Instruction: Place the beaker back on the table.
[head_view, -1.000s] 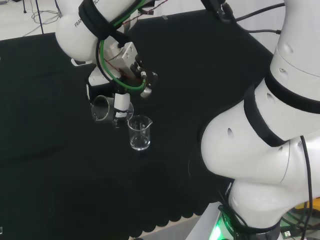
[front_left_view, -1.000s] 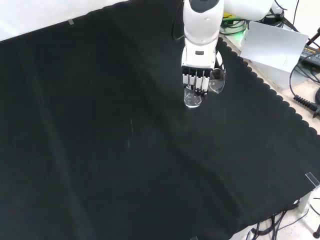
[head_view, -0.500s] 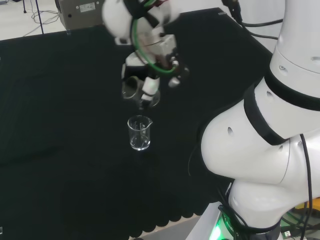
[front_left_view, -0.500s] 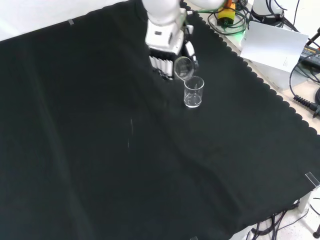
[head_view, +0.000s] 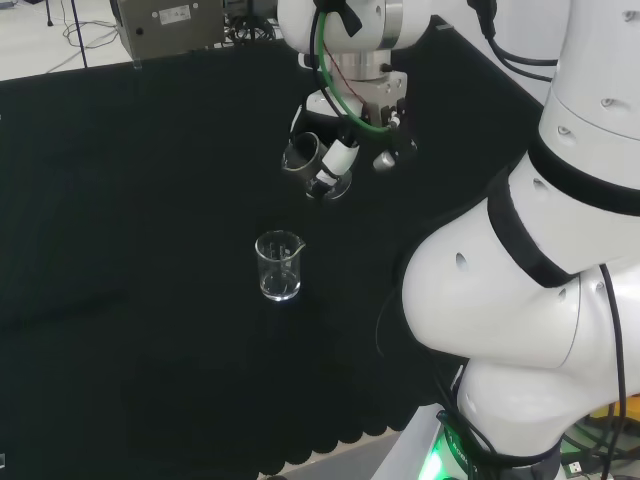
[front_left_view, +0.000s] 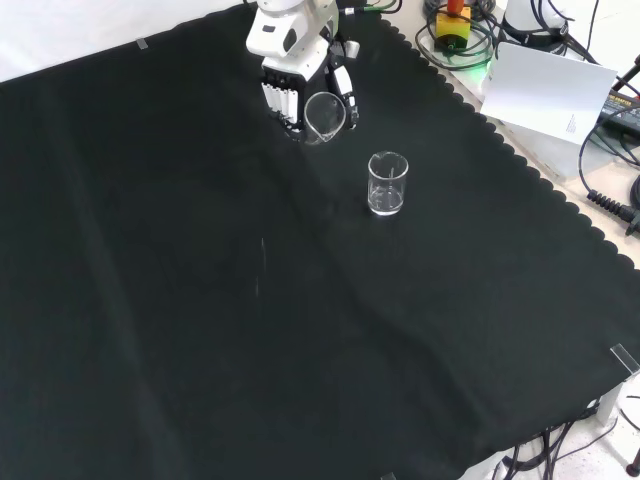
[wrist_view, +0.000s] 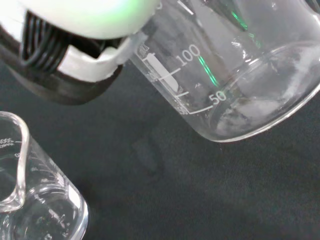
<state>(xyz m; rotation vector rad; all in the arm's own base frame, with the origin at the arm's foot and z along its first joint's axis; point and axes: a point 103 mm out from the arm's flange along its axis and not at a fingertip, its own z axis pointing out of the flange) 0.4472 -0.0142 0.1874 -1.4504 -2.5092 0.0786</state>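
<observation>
In the head view, your hand (head_view: 340, 160) carries a clear beaker (head_view: 303, 153), its fingers curled round the glass. The beaker is tilted, mouth toward the view's left, and held above the black cloth of the surface (head_view: 120, 250). A second beaker (head_view: 278, 266) stands upright on the cloth, nearer the camera and apart from the held one.

In the front view, you see the hand (front_left_view: 290, 85) come in from the top, fingers (front_left_view: 280, 100) wrapped about the tilted beaker (front_left_view: 324, 115). The standing beaker (front_left_view: 387, 183) is lower and to the right, well clear of it.

In the wrist view, the held beaker (wrist_view: 235, 80) is close, its base off the cloth; the other beaker's rim (wrist_view: 20, 165) shows nearby.
</observation>
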